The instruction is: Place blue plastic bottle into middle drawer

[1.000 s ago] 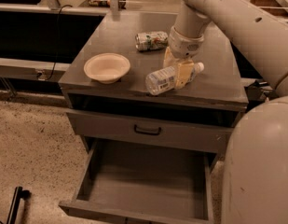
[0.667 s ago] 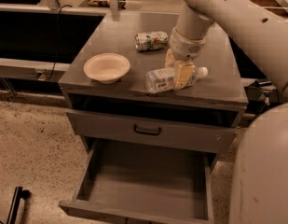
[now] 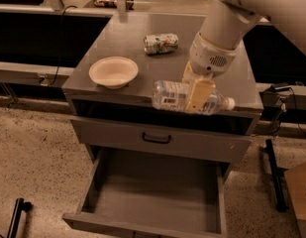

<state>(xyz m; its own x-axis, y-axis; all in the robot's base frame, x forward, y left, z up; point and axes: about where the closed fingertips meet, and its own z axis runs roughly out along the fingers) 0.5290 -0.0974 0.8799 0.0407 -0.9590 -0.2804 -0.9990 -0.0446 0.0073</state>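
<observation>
My gripper (image 3: pixel 198 94) is shut on the blue plastic bottle (image 3: pixel 173 97), a clear bottle with a pale label and a white cap. It holds the bottle lying level in the air at the cabinet's front edge, cap pointing right. The middle drawer (image 3: pixel 157 192) stands pulled open below it, a grey metal box with a bare flat floor. The bottle hangs above the drawer's back part, over the shut drawer front.
A white bowl (image 3: pixel 113 72) sits at the front left of the grey cabinet top (image 3: pixel 127 38). A crushed green-white can (image 3: pixel 161 43) lies behind it. The shut upper drawer front has a black handle (image 3: pixel 156 139). Speckled floor lies left and right.
My gripper has lifted the bottle off the cabinet top and carried it forward to the front edge, over the open drawer.
</observation>
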